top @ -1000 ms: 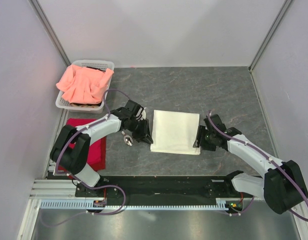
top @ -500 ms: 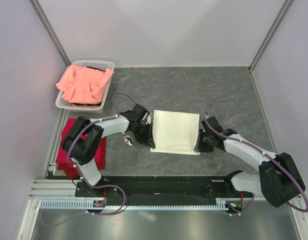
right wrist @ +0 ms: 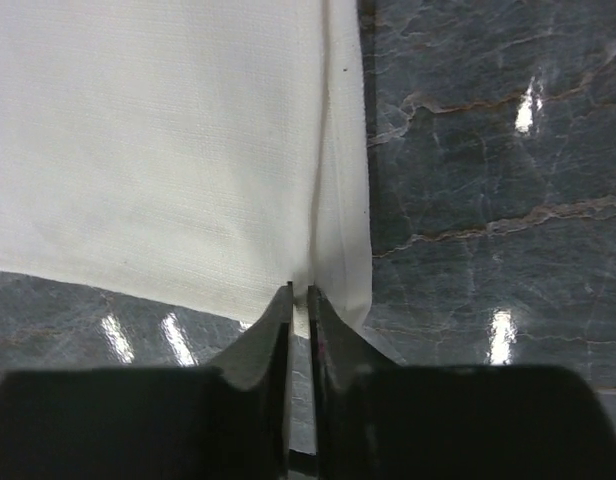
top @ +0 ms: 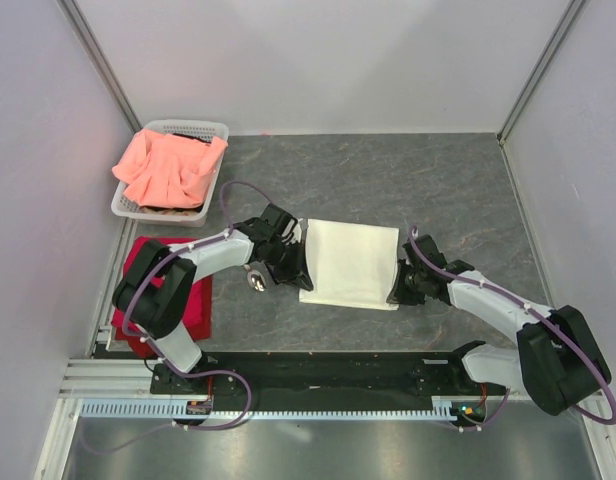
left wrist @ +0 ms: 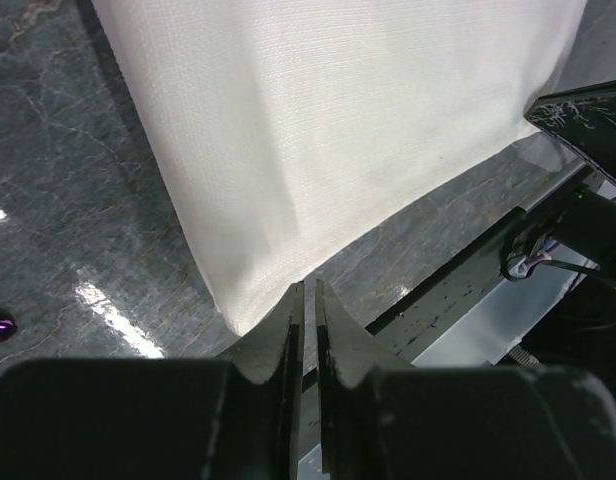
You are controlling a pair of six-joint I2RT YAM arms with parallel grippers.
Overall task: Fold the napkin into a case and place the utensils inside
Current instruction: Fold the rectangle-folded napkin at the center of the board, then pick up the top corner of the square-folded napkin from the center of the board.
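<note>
The left end effector is pinched shut on the near edge of the napkin, by one corner; the right end effector clamps the other near corner. The cloth lies flat ahead of both on the table. A utensil lies just left of the left end effector.

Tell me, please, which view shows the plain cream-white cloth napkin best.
Top external: the whole cream-white cloth napkin is in frame. The left wrist view shows only the two near corners; the right wrist view only one corner with a crease.
</note>
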